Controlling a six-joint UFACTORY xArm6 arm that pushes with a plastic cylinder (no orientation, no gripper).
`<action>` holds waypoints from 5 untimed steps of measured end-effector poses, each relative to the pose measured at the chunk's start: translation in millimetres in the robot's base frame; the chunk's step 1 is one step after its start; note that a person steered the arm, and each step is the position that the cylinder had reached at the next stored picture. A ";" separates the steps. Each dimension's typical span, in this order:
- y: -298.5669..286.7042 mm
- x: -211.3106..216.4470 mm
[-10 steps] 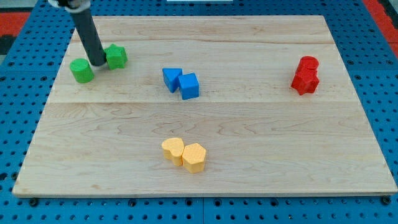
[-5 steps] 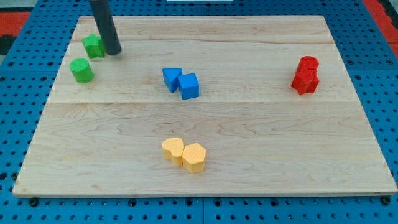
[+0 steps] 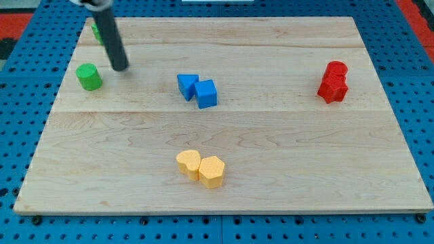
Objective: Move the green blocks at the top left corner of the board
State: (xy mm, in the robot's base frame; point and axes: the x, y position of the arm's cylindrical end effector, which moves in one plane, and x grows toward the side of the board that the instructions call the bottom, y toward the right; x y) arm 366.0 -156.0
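My tip sits on the board, just right of the green cylinder and not touching it. The tool is a plain rod with no jaws, so there's no open or closed state to report.

The 2nd green block is in the top left corner, above the cylinder, mostly hidden behind the rod; I can't tell its shape.

Judgement: 1 of 2 green blocks looks placed, and the cylinder is the step in hand. The next move calls for getting the tip below and right of the cylinder, then pushing up-left toward the corner, gently enough not to knock the parked block off the edge.

The blue pair sits well right of the cylinder, clear of the path.
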 end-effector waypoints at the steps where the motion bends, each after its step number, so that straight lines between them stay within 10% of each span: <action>1: -38.1 45.1; 5: -87.8 -68.3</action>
